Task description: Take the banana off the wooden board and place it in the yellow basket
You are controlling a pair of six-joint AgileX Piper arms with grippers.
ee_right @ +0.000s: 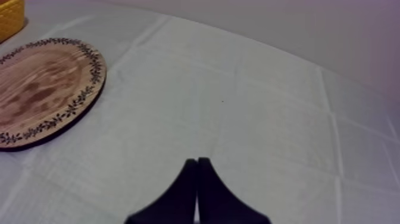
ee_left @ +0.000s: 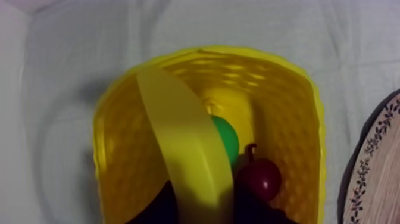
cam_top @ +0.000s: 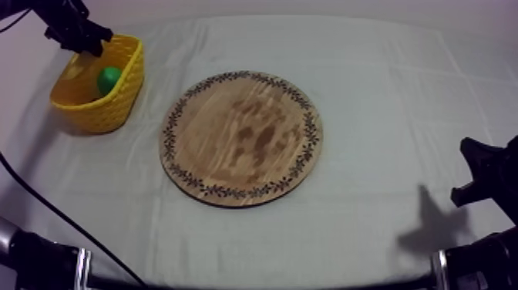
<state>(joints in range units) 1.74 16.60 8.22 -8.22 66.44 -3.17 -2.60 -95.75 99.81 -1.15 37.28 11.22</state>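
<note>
The left gripper (cam_top: 86, 38) hangs directly over the open mouth of the yellow basket (ee_left: 288, 113), and its two black fingers (ee_left: 156, 210) are clamped on the banana (ee_left: 178, 137), one finger against each side of the fruit's near end. From that grip the banana runs away from the fingers, down into the basket and toward its far wall, so most of it is already inside the rim while the held end sits high. That seems to be why the arm is poised here rather than lower: the basket's walls will catch the fruit once the fingers part. Just beside the fingers, on the basket floor, lie a round green fruit (ee_left: 227, 138) (partly hidden behind the banana) and a small red fruit (ee_left: 260, 177), the two touching or nearly so. The banana will likely come to rest against them. The wooden board (cam_top: 240, 137) lies well off to the side of this gripper with nothing on it, so I judge the carrying as done and only the release as left. The right gripper (ee_right: 197, 162) sits idle with its fingers together in a narrow wedge, holding nothing, above bare cloth (ee_right: 268, 113), the board ahead of it and off to one side. It is parked clear of the working arm's path, presumably.
</note>
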